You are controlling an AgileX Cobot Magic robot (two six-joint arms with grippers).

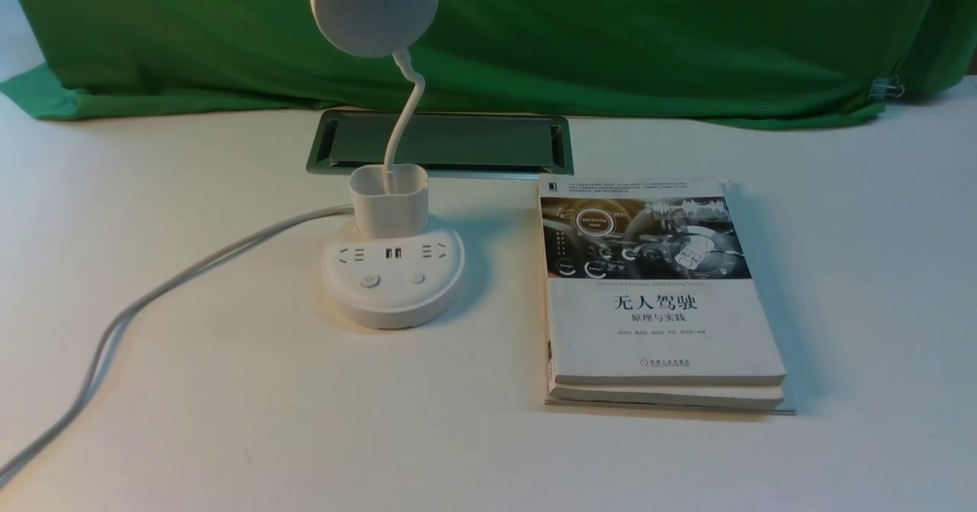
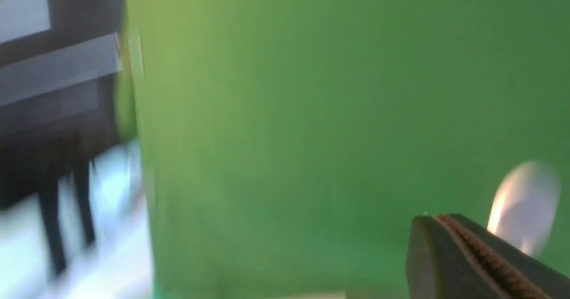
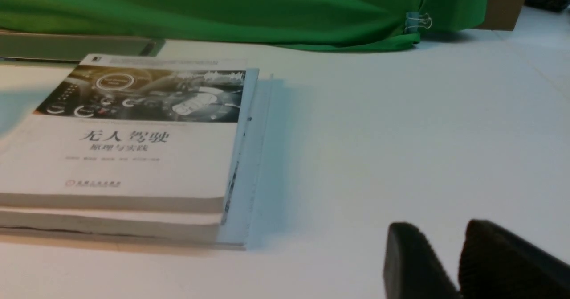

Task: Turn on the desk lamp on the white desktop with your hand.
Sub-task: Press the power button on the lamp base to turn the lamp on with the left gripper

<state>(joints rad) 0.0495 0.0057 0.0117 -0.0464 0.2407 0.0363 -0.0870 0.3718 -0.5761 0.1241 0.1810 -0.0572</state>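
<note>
See the lamp [image 1: 374,4] standing upright on the desk [image 1: 229,390], on the robot's left side, well apart from the books [image 1: 664,329] and just in front of the slot [image 1: 443,142]. Find the left tool [image 2: 438,219] drawn together, with nothing seen between its tips; find the right tool [image 3: 441,232] narrow, with a slim gap and nothing held.

Needs no lifting, by the look of it: just a press from above on the button with the power mark [image 1: 370,281], using the closed left tool. Cannot tell which of the two buttons works the light, nor whether already lit.

Should feel light and smooth, likely hard plastic, and may skid if pushed sideways. Press straight down, then, and gently, to spare the small button. If steadying proves necessary, take hold of the base [image 1: 397,313] by its thick rim, or touch the sturdy cup [image 1: 393,210] lightly. Leave alone the thin neck [image 1: 408,107], likely to bend and swing the disc, and avoid snagging the cord [image 1: 153,294], probably soft but able to drag the base. Watch for knocking the disc on the way down
</note>
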